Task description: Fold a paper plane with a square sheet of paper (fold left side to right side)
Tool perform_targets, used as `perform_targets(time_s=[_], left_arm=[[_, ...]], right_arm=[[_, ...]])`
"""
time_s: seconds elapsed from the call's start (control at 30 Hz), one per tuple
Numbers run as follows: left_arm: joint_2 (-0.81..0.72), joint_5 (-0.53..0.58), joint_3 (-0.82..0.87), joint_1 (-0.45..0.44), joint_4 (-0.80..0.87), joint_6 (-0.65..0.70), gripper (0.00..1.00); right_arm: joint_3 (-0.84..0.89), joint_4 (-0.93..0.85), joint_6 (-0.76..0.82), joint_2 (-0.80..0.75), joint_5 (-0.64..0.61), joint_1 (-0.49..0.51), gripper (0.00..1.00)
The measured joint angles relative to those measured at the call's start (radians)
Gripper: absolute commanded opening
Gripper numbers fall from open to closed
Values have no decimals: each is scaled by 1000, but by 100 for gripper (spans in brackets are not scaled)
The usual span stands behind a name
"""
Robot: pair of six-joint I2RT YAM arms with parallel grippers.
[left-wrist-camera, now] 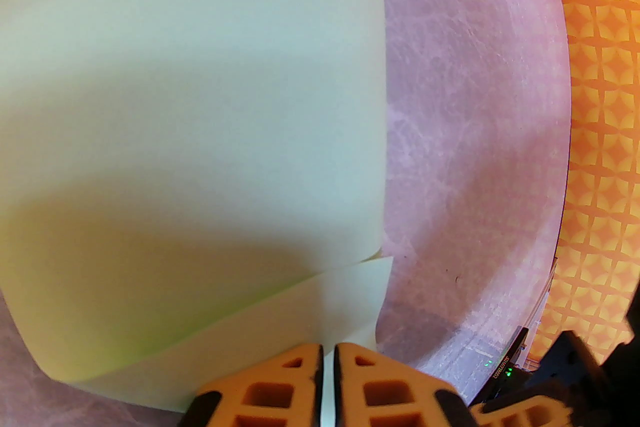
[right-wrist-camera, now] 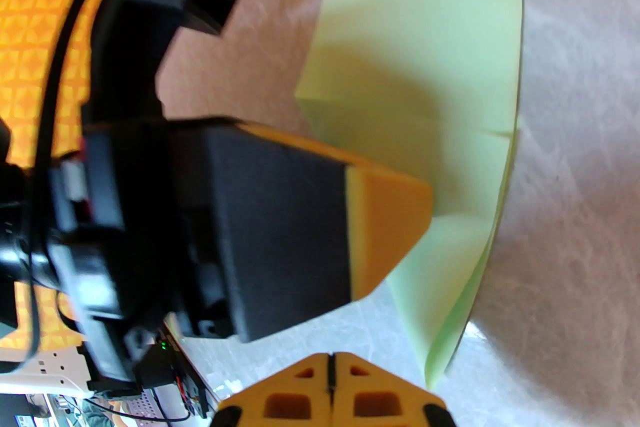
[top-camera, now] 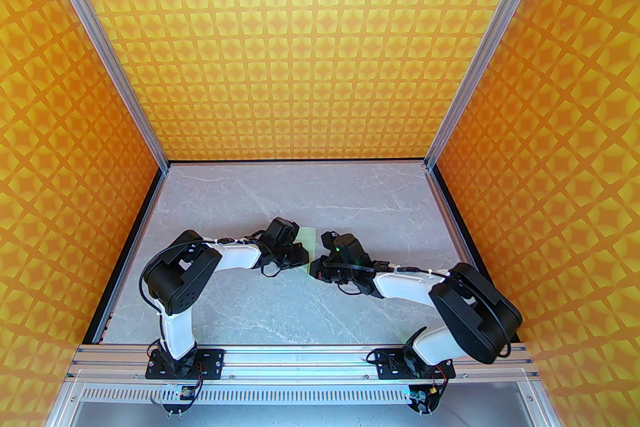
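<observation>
The left tool (left-wrist-camera: 327,380) is almost closed. Its two orange fingers (left-wrist-camera: 415,377) pinch a thin edge of the sheet of paper (left-wrist-camera: 200,104) in the narrow slot between them, at the bottom centre of the left wrist frame. From that pinch the pale mint-green sheet spreads up across the left and centre of the frame, its upper layer bowed. Its right edge runs straight down from the top. At lower centre, the corner of an under layer pokes out just right of that edge. Beyond it the marbled bench (left-wrist-camera: 470,114) lies bare as far as the orange patterned wall (left-wrist-camera: 600,124) on the right border.

The right tool (right-wrist-camera: 330,380) is fully closed on nothing, at the bottom centre of the right wrist frame, just short of the sheet's nearest corner. In that frame one finger of the left tool lies across the folded sheet at mid-frame. The sheet's long curved edge runs down right of centre, with bare bench filling the right side past it.

In the top view the two tools meet near the middle of the bench with the sheet between them. One strip shows just above them and a sliver below. Free bench surrounds them: up toward the back wall, out to both side walls, and down toward the arm bases (top-camera: 185,362) at the bottom.
</observation>
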State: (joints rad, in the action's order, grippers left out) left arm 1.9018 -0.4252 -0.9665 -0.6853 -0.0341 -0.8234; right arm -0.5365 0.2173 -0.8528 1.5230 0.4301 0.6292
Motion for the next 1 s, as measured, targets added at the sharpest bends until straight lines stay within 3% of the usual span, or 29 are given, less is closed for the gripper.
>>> perform_targets(time_s=[1.0], left_arm=[[0,0,0,0,0,-2,19]], right_arm=[[-3,4,-31,82,-41,0,1]])
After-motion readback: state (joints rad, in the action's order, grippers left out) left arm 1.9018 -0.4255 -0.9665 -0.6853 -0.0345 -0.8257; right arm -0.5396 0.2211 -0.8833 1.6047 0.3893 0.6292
